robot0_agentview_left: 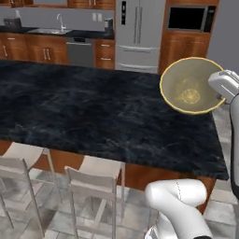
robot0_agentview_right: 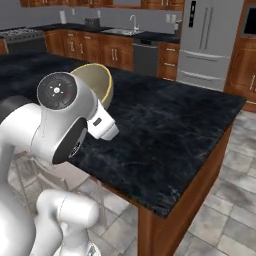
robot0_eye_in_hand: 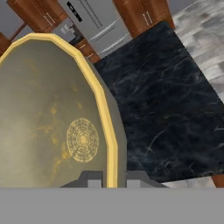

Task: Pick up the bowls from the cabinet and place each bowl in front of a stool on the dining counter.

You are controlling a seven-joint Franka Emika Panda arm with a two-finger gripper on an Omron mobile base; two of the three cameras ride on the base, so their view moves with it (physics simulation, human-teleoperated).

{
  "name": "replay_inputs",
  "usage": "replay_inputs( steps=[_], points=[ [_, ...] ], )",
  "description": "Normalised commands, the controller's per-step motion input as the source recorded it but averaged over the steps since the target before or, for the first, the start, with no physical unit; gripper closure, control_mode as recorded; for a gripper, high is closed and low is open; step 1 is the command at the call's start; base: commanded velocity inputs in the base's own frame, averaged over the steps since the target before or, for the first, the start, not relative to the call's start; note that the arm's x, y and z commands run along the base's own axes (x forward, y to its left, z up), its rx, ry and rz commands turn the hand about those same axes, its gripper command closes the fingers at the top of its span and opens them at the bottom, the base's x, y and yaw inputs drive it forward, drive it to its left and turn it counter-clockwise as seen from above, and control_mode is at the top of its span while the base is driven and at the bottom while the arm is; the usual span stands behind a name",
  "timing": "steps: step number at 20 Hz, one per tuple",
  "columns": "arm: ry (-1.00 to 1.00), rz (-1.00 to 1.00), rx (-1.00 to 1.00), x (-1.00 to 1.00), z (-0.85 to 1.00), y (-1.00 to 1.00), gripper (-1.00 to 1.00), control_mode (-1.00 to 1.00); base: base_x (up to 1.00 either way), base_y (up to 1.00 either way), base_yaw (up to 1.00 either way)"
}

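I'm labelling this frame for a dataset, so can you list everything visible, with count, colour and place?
bowl: one, olive-beige with yellow rim, held tipped on its side above the dining counter.
dining counter: one, black marble with faint white veins on a reddish-brown base, centre.
stools: two, pale, at the counter's near edge.
fridge: one, silver-grey, back wall.
microwave: one, black, in the cabinets right of the fridge.
dishwasher: one, grey, under the back counter.
sink tap: one, silver, on the back counter.
low cabinets: several, reddish-brown, along the back wall.
gripper: one, dark fingers, shut on the bowl's rim.
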Motion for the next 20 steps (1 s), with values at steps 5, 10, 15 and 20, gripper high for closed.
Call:
replay_inputs(
  steps=[5,10,15,20],
  points=[
    [0.00,0.00,0.00,0.00,0.00,0.00,1.00,1.00,0.00,1.00,-0.31],
    [0.00,0.00,0.00,0.00,0.00,0.00,1.00,1.00,0.05,1.00,-0.31],
    [0.00,0.00,0.00,0.00,0.00,0.00,1.00,1.00,0.36,0.99,-0.35],
    [0.00,0.00,0.00,0.00,0.00,0.00,1.00,1.00,0.73,0.70,-0.35]
  ],
)
